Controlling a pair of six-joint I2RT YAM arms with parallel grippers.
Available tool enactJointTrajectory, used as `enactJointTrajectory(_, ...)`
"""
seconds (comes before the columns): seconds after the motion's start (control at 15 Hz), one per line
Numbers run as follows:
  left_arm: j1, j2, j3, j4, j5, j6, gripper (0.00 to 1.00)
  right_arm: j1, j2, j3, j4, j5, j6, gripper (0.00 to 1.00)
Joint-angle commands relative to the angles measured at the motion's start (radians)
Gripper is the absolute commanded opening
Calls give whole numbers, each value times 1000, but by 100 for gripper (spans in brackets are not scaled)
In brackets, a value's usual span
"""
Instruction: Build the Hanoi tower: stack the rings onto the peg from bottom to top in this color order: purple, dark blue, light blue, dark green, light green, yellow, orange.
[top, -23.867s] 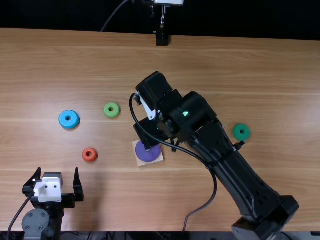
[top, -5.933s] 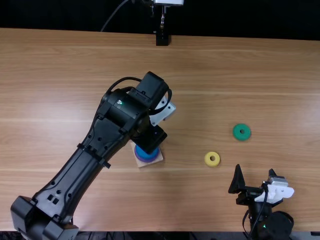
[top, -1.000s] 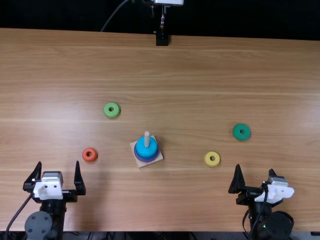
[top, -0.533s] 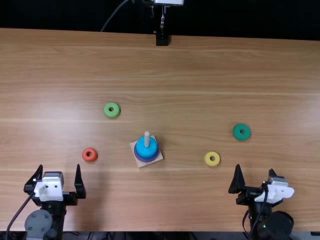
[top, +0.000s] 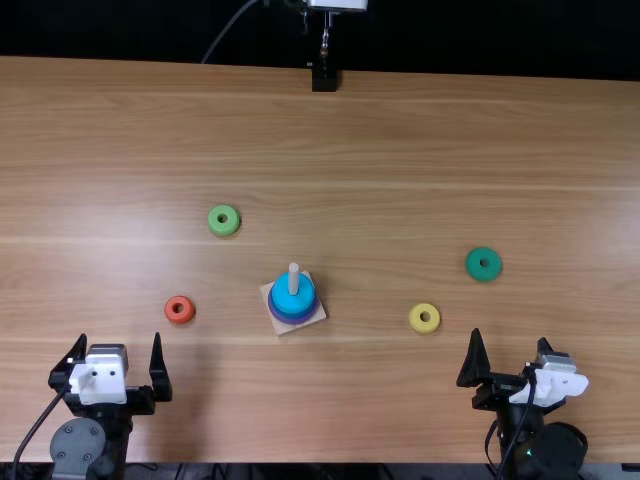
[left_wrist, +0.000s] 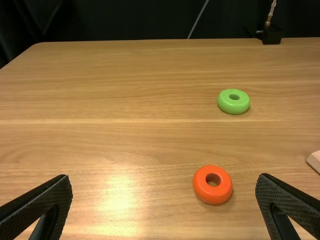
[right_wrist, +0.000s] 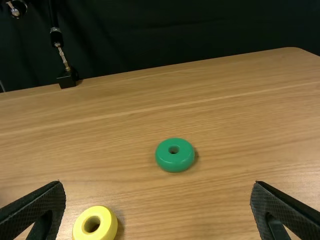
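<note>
The wooden peg (top: 293, 279) rises from its square base (top: 313, 317), with a light blue ring (top: 290, 303) above a purple ring (top: 277, 315); any ring between them cannot be told. Left of it lie the light green ring (top: 223, 220) and the orange ring (top: 179, 309); right of it, the yellow ring (top: 424, 318) and dark green ring (top: 483, 264). My left gripper (top: 115, 358) stands open at the near left, my right gripper (top: 512, 362) open at the near right. In the wrist views, left gripper (left_wrist: 164, 200) and right gripper (right_wrist: 157, 202) hold nothing.
A black mount (top: 324, 77) stands at the table's far edge, near the middle. Both grippers rest near the table's front edge, with the peg base between and beyond them. A dark curtain hangs behind the table.
The left arm has drawn back from the peg to the near left, and a blue ring now shows uncovered there. Earlier, the right arm also withdrew. Over the last second, almost nothing moves.
</note>
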Motion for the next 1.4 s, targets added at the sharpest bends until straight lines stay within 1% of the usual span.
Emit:
enactJointTrajectory(0.0, -5, -12, -104, -79, -5, -5, 100, -14, -13, -63, -68, 9, -6, 100)
enactJointTrajectory(0.8, -5, -12, -104, -79, -5, -5, 100, -10, -13, -63, -66, 11, -8, 100)
enactJointTrajectory(0.93, -5, -12, -104, -79, -5, -5, 100, -13, -13, -48, -35, 11, -8, 100)
enactJointTrajectory(1.0, -5, -12, -104, -79, -5, -5, 100, -14, -13, -26, 5, 11, -8, 100)
enactJointTrajectory(1.13, -5, -12, -104, -79, -5, -5, 100, -19, 12, 106, 123, 7, -10, 100)
enactJointTrajectory(1.2, -5, -12, -104, -79, -5, -5, 100, -19, 76, 178, 143, 0, -35, 100)
enactJointTrajectory(1.27, -5, -12, -104, -79, -5, -5, 100, -22, 161, 254, 140, -7, -109, 100)
enactJointTrajectory(1.33, -5, -12, -104, -79, -5, -5, 100, -36, 262, 319, 136, -9, -186, 100)
